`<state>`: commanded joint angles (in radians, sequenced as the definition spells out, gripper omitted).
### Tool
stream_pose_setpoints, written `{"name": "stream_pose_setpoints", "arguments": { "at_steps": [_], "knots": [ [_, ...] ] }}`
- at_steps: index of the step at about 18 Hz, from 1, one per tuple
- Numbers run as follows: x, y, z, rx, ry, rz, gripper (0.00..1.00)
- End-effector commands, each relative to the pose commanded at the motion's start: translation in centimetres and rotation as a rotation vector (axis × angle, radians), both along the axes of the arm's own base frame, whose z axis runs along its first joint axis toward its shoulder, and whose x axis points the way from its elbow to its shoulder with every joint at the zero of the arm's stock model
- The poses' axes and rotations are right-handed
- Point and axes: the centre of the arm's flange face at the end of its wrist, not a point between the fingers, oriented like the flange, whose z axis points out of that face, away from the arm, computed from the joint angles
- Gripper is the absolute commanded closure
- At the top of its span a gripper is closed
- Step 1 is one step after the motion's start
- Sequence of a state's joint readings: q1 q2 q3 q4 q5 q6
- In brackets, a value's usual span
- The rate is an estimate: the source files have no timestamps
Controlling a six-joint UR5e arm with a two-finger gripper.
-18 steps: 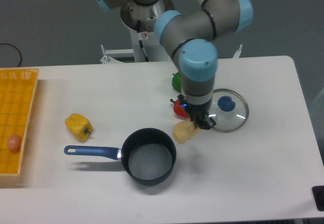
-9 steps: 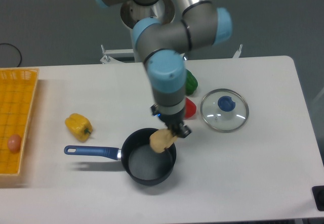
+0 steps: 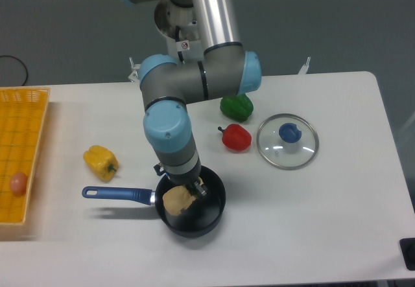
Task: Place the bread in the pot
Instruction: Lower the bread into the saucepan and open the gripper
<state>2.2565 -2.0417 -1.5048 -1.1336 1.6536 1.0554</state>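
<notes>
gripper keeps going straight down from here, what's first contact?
Probably the dark grey floor of the small black pot with the blue handle. The gripper points down inside the rim, holding the pale tan bread piece, which would likely touch first. Depth is unclear.

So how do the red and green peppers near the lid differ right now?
The red pepper is smaller and lies fully in view beside the glass lid; the green pepper is bigger, sits farther back, and is partly hidden by the arm's elbow. The red pepper's dark stem shows, pointing left; no stem shows on the green pepper. Both rest on the white table, untouched, outside the pot.
</notes>
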Motion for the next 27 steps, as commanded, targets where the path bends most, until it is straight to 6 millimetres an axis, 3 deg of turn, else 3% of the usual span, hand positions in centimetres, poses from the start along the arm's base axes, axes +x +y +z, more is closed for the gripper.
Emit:
{"name": "stream_pose_setpoints", "arguments": {
  "at_steps": [1, 2, 4, 5, 17, 19, 24, 25, 27],
  "knots": [
    [0.0, 0.0, -0.1, -0.001, -0.001, 0.0, 0.69],
    [0.0, 0.1, -0.3, -0.003, -0.002, -0.005, 0.56],
    [-0.1, 0.1, -0.3, 0.001, 0.001, -0.02, 0.05],
    [-0.3, 0.0, -0.3, 0.005, 0.006, -0.036, 0.0],
    [-1.6, -0.7, 1.2, 0.016, 0.057, -0.042, 0.0],
    [-2.3, -0.5, -0.3, 0.011, 0.088, -0.037, 0.0],
    [-4.4, -2.0, -0.3, -0.002, 0.116, 0.002, 0.0],
    [-4.4, -2.1, -0.2, -0.002, 0.116, -0.004, 0.0],
    [-4.0, -2.7, 2.6, 0.032, 0.137, 0.0, 0.0]
  ]
}}
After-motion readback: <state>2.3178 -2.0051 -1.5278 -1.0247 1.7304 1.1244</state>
